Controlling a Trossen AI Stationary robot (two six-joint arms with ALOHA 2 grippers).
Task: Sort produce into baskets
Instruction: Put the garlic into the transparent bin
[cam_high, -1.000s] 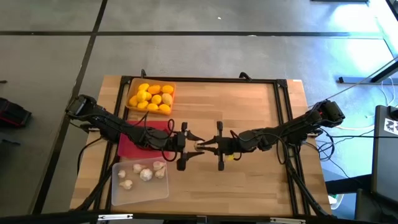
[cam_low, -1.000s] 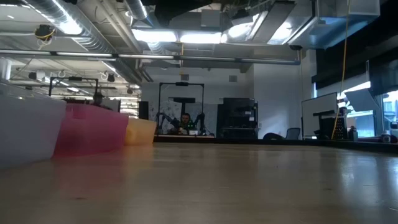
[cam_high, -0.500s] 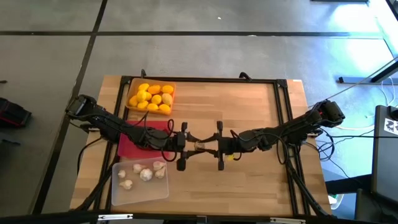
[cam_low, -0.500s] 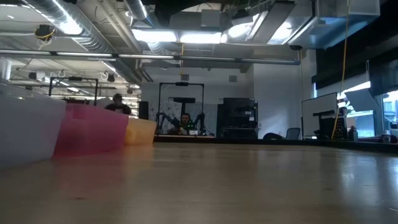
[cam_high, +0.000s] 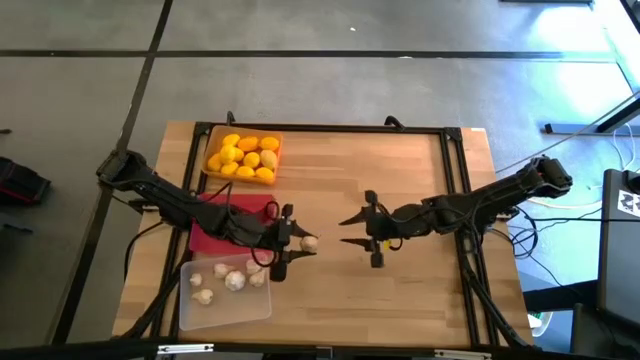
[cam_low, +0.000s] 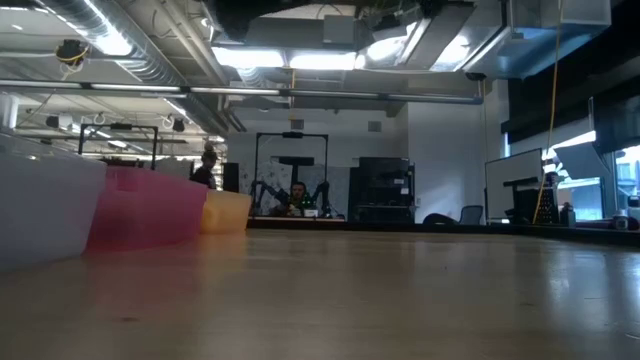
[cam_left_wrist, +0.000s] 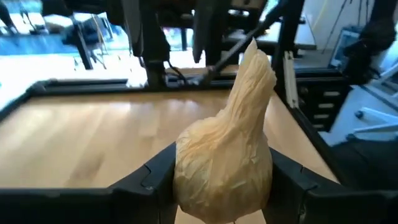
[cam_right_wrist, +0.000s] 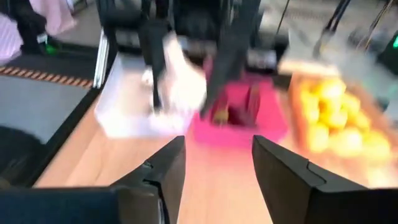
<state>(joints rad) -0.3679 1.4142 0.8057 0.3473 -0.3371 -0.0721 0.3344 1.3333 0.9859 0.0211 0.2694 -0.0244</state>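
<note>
Wooden bench (cam_high: 400, 300), black frame round it. Three baskets along the left edge: orange basket (cam_high: 214, 140) at the far left corner packed with yellow fruits (cam_high: 243, 158); red basket (cam_high: 205, 238) mid-edge, partly under the left arm; clear basket (cam_high: 235, 305) at the near left corner with several garlic bulbs (cam_high: 231, 279). Left gripper (cam_high: 300, 243) just off the clear basket's inner far corner, clamped on a garlic bulb (cam_left_wrist: 227, 158), papery tip pointing away. Right gripper (cam_high: 345, 229) near bench centre, fingers apart, nothing between them, facing the left one.
</note>
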